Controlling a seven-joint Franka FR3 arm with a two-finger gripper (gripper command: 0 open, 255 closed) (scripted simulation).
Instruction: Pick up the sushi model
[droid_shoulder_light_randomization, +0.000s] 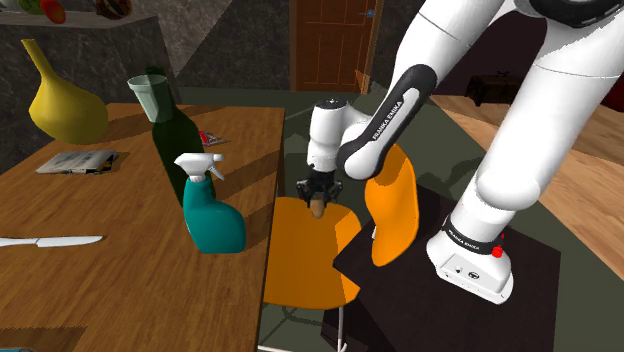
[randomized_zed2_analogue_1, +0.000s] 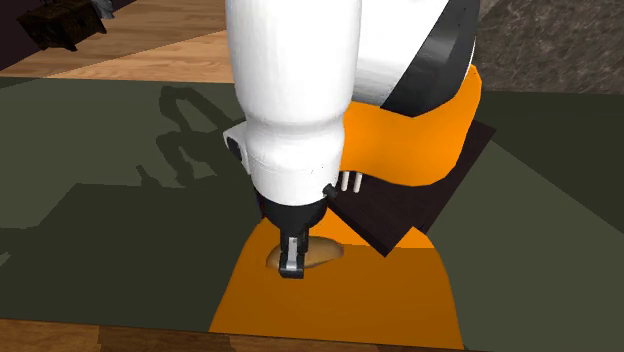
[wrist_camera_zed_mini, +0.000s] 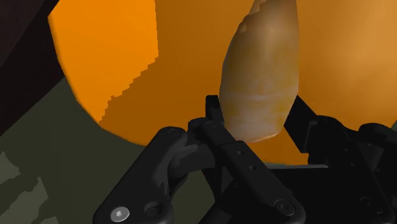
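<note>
The sushi model (wrist_camera_zed_mini: 261, 76) is a tan, elongated piece with a pale tip. It sits between my two black fingers (wrist_camera_zed_mini: 216, 118), which press against its sides. My gripper (wrist_camera_zed_mini: 257, 118) is shut on it. In the shoulder view the gripper (droid_shoulder_light_randomization: 320, 195) points down over the orange chair seat (droid_shoulder_light_randomization: 300, 260), with the sushi model (droid_shoulder_light_randomization: 318, 208) at its tips. In the second exterior view the sushi model (randomized_zed2_analogue_1: 318, 256) is low at the seat (randomized_zed2_analogue_1: 340, 300), partly behind one finger (randomized_zed2_analogue_1: 291, 255). Whether it touches the seat I cannot tell.
The chair's orange backrest (droid_shoulder_light_randomization: 395, 205) rises close beside the gripper. At the shoulder view's left, a wooden table (droid_shoulder_light_randomization: 120, 290) carries a teal spray bottle (droid_shoulder_light_randomization: 210, 215), a dark bottle (droid_shoulder_light_randomization: 175, 150), a yellow vase (droid_shoulder_light_randomization: 65, 105) and a knife (droid_shoulder_light_randomization: 50, 241). The black stand (droid_shoulder_light_randomization: 540, 290) is at lower right.
</note>
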